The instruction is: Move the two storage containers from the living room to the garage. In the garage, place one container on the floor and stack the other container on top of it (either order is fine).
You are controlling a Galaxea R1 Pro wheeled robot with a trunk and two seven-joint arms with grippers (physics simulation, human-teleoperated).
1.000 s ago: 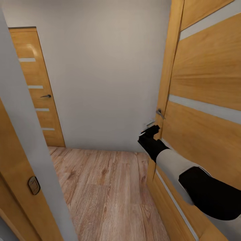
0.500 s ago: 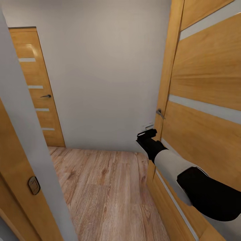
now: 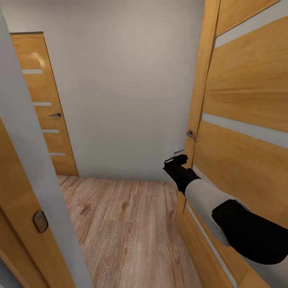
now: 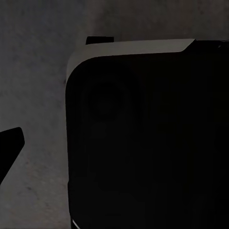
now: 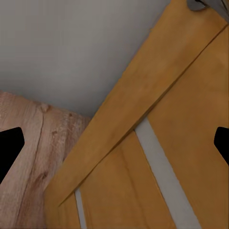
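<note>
The two storage containers are out of sight; our right gripper [image 3: 178, 159], fingers spread and empty, has steadied below the orange-brown wooden door's handle [image 3: 191, 135] at two o'clock.

The right gripper [image 3: 176, 158] hangs clear of the wooden door [image 3: 244, 120], just below its handle [image 3: 191, 135]. A white wall [image 3: 128, 88] closes the space ahead. To its left the wood-plank floor [image 3: 128, 228] lies open toward a second door [image 3: 44, 104].

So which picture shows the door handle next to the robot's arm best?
The head view: the door handle shows whole, just above the right gripper. The right wrist view catches a grey bit at its edge, probably it.
</note>
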